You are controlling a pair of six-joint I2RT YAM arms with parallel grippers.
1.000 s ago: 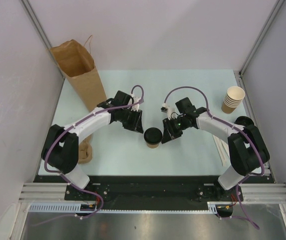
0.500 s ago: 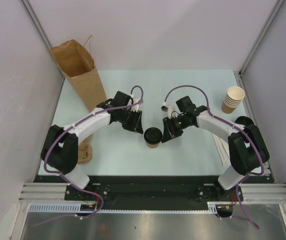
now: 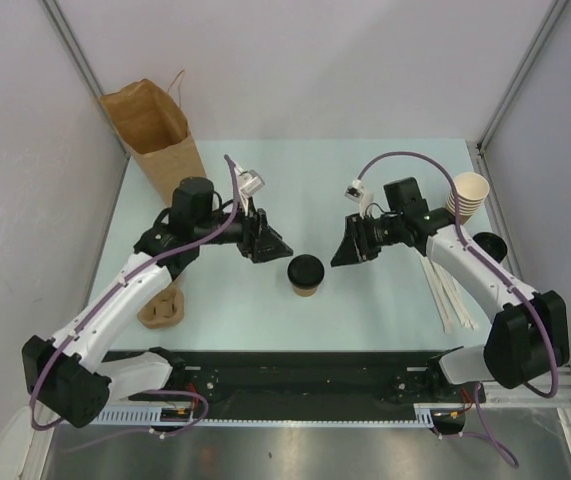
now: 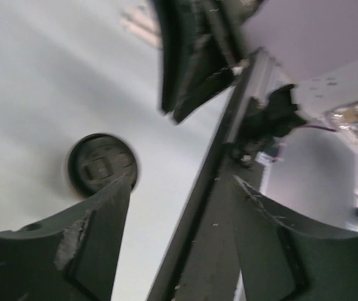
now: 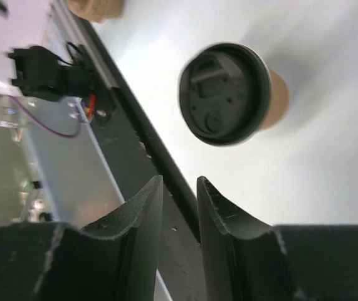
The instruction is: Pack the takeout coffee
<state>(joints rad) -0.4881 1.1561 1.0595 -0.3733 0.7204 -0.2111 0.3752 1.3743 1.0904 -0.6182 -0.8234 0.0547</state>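
Top external view: the takeout coffee (image 3: 306,270) sits mid-frame, untouched; left gripper (image 3: 279,247) gapes empty, right gripper (image 3: 339,257), barely parted, should widen first.

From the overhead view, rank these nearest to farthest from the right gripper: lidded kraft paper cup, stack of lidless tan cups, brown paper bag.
From the right gripper:
1. Tan kraft paper cup with black lid, just left of it, mid-table.
2. Stack of lidless tan paper cups, right edge.
3. Brown paper bag, far-left corner.
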